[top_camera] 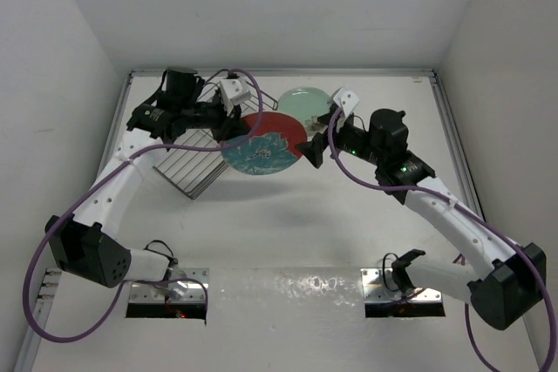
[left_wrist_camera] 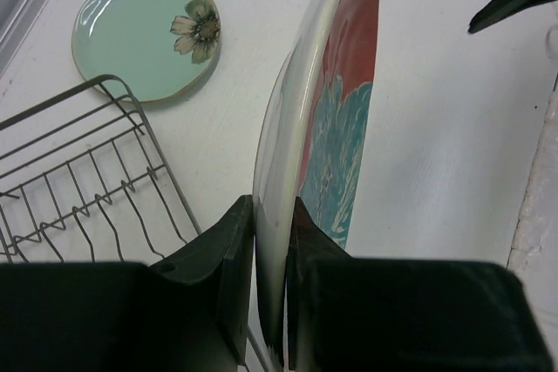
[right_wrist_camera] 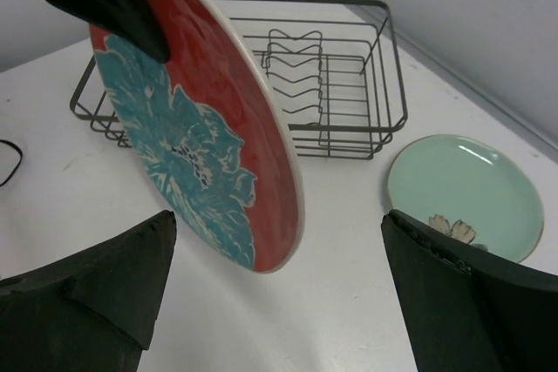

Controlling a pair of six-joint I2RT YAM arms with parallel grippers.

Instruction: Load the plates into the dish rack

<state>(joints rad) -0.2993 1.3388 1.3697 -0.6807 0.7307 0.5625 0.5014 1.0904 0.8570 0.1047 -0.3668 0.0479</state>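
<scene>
My left gripper (top_camera: 232, 125) is shut on the rim of the red-and-teal flower plate (top_camera: 264, 146) and holds it on edge, tilted, above the table beside the dish rack (top_camera: 190, 165). In the left wrist view both fingers (left_wrist_camera: 234, 254) pinch the plate (left_wrist_camera: 350, 84) at its near rim, white underside facing the rack (left_wrist_camera: 83, 187). My right gripper (top_camera: 317, 144) is open and empty, just right of the plate. In its view the plate (right_wrist_camera: 196, 132) hangs between the wide-open fingers (right_wrist_camera: 113, 285). The mint-green plate (top_camera: 303, 102) lies flat behind.
The dish rack (right_wrist_camera: 336, 76) stands empty on the left, its wavy dividers showing. The mint plate (right_wrist_camera: 466, 187) lies on the table right of the rack, beyond it in the left wrist view (left_wrist_camera: 144, 32). White walls enclose the table on three sides.
</scene>
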